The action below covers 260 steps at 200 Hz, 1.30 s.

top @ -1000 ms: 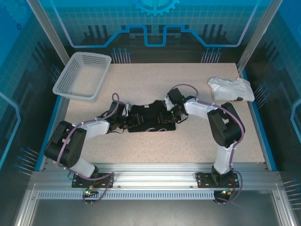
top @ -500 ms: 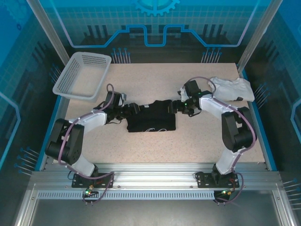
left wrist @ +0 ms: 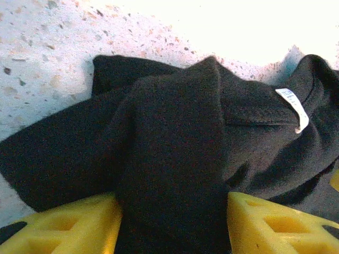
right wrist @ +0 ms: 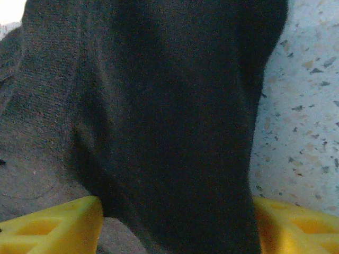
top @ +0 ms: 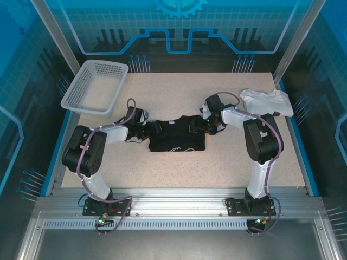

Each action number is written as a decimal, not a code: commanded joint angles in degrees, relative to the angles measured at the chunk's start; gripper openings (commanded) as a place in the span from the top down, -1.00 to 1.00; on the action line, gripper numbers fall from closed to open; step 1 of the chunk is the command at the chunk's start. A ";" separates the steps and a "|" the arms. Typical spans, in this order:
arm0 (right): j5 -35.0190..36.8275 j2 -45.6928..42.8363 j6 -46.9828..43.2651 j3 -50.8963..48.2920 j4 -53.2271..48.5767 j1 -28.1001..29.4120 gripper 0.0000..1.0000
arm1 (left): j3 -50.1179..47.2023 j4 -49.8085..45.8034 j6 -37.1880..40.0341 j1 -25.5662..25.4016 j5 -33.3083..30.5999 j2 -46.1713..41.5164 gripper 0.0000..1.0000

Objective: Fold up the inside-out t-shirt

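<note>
— How are the arms posed?
— Both bend low from the near edge and reach inward. The left gripper (top: 153, 128) and right gripper (top: 198, 125) face each other at the far corners of the shirt (top: 178, 140), which lies mid-table (top: 179, 92).
— And the pincers?
— Each pair of fingers straddles a black fold that touches both sides. Clamped or not, I cannot tell.

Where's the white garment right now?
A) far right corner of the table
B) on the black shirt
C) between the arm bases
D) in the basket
A: the white garment lies on the table at its far right corner, apart from the basket and the black shirt.
</note>
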 commanded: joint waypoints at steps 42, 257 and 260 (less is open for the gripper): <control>-8.51 2.94 4.22 -0.44 6.35 4.45 0.07 | -4.89 1.36 -2.30 -0.46 3.23 2.21 -0.08; 35.87 -3.01 -32.19 33.45 -28.77 -11.74 1.00 | -4.67 -10.96 2.62 1.65 -5.01 -28.59 -0.65; 35.76 -2.85 -32.42 34.12 -28.86 -12.04 1.00 | -4.77 -10.89 2.60 1.65 -5.03 -28.59 -0.65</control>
